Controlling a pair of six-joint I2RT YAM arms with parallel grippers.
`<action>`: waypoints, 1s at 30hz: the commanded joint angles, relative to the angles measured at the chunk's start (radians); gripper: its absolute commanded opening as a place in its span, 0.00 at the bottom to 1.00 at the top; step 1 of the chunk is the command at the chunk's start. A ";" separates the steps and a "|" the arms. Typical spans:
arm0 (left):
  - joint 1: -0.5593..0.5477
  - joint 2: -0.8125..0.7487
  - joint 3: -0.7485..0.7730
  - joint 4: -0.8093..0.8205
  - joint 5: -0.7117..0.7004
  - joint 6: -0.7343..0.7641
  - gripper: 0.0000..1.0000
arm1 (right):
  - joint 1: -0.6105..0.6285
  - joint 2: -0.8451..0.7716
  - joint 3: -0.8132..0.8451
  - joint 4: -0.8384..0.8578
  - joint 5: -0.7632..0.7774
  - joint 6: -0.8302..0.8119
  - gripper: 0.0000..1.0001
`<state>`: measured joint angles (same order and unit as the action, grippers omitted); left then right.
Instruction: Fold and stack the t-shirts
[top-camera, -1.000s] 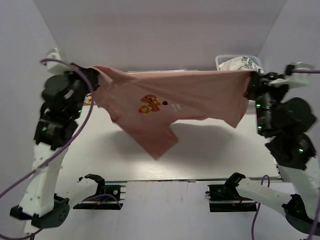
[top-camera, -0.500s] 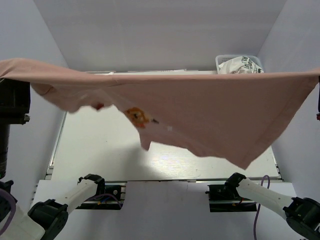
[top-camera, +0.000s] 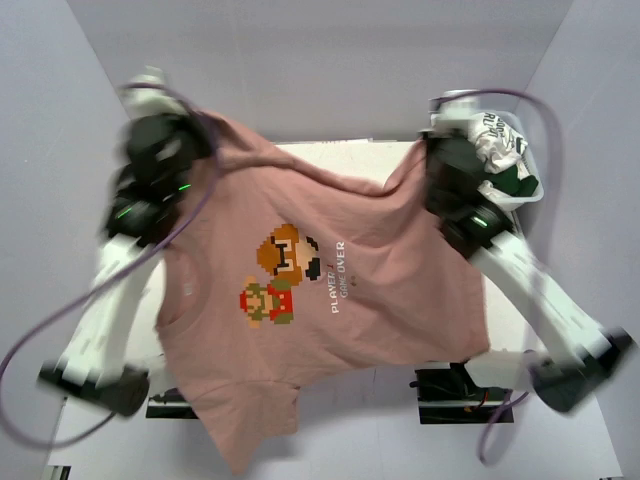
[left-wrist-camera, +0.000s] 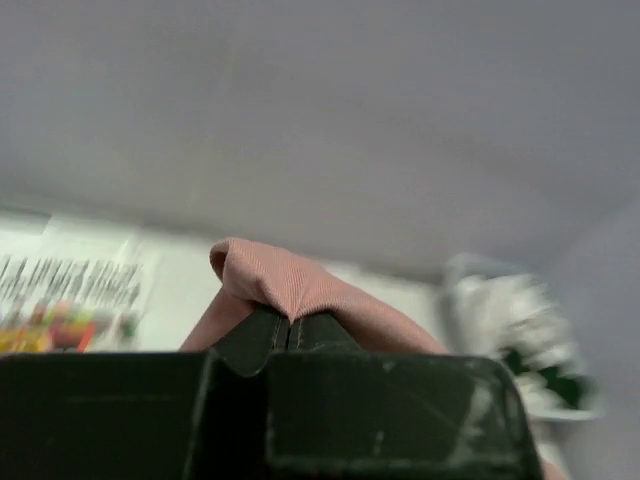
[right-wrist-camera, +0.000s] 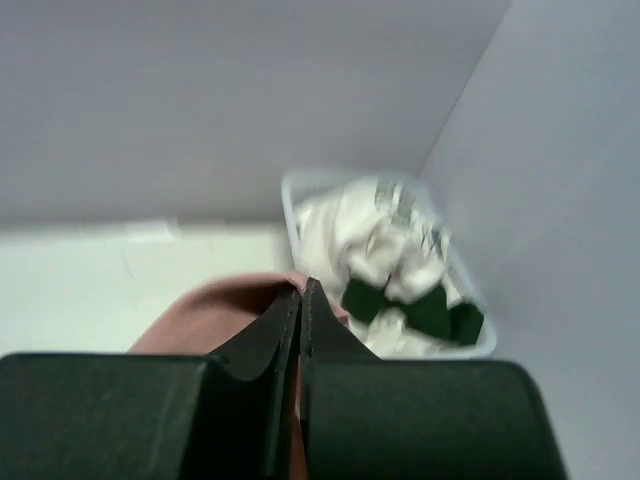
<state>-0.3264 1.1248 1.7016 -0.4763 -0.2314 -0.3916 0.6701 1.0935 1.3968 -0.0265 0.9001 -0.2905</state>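
The dusty-pink t-shirt (top-camera: 330, 300) with a pixel game-character print hangs spread between my two grippers, print facing up, its near end drooping past the table's front edge. My left gripper (top-camera: 207, 128) is shut on one far corner of the pink t-shirt (left-wrist-camera: 290, 285), the cloth bunched over the left gripper (left-wrist-camera: 289, 322). At the other far corner my right gripper (top-camera: 432, 148) is shut on the pink t-shirt (right-wrist-camera: 210, 310), whose edge is pinched in the right gripper (right-wrist-camera: 301, 292). White and dark green t-shirts (right-wrist-camera: 390, 250) lie crumpled in a basket.
The white basket (top-camera: 532, 192) stands at the far right corner against the side wall. Something flat and white with lettering and colours (left-wrist-camera: 60, 295) lies on the table at the far left, blurred. Grey walls close in the table on three sides.
Both arms swung the pink t-shirt up toward the camera and back down toward the rear of the table. It was stretched taut in the air; now it is spread print up.
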 joint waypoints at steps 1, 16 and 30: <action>0.016 0.204 -0.209 0.046 -0.225 -0.033 0.00 | -0.146 0.202 -0.065 -0.058 -0.051 0.227 0.00; 0.069 0.696 -0.114 0.063 0.035 -0.096 1.00 | -0.330 0.596 -0.062 -0.175 -0.478 0.442 0.90; 0.009 0.693 -0.349 0.099 0.184 -0.075 1.00 | -0.330 0.568 -0.252 -0.181 -0.601 0.493 0.90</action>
<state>-0.2955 1.7950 1.3674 -0.3527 -0.0830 -0.4786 0.3416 1.6470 1.1564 -0.2146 0.3229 0.1822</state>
